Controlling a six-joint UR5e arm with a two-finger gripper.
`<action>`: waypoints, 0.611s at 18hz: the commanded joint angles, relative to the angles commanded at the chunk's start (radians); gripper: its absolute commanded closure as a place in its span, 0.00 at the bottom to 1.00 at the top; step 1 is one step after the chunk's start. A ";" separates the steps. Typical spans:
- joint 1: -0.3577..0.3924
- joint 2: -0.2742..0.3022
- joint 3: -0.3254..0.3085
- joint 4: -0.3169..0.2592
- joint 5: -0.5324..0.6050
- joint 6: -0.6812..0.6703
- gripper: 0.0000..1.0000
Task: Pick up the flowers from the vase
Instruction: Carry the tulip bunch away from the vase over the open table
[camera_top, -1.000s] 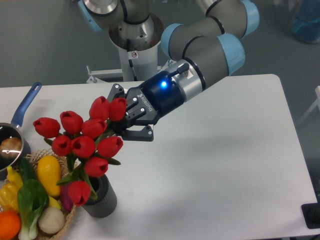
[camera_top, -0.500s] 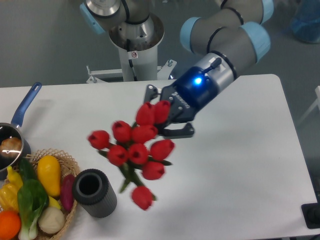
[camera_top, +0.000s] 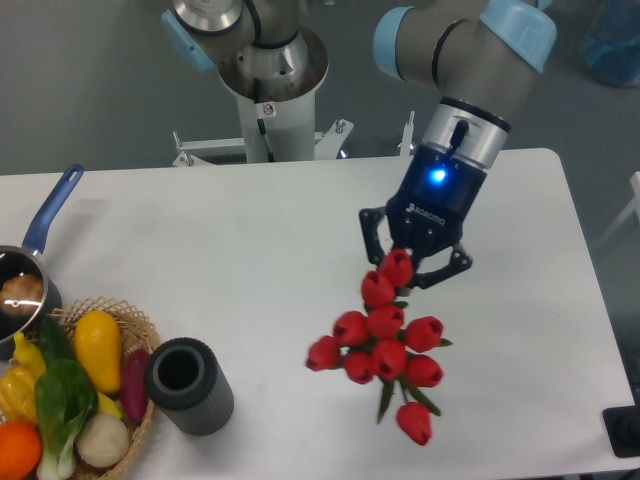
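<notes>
- Red tulip buds with green stems, the flowers (camera_top: 385, 345), hang directly at 6 o'clock below the black two-finger gripper (camera_top: 412, 268), above the white table (camera_top: 250, 240).
- Gripper fingers are closed on the bunch's top buds.
- Bunch's long axis runs 12 to 6, lowest bud pointing to 6.
- Dark grey ribbed cylindrical vase (camera_top: 189, 385) stands well apart at 8 o'clock, mouth empty.

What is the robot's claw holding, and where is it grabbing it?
The gripper holds the red tulip bunch by its topmost buds, away from the vase.
</notes>
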 joint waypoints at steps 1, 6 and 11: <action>0.015 -0.002 -0.006 0.000 0.017 0.045 0.90; 0.057 -0.017 -0.012 0.002 0.135 0.120 0.90; 0.057 -0.035 -0.012 -0.018 0.302 0.237 0.89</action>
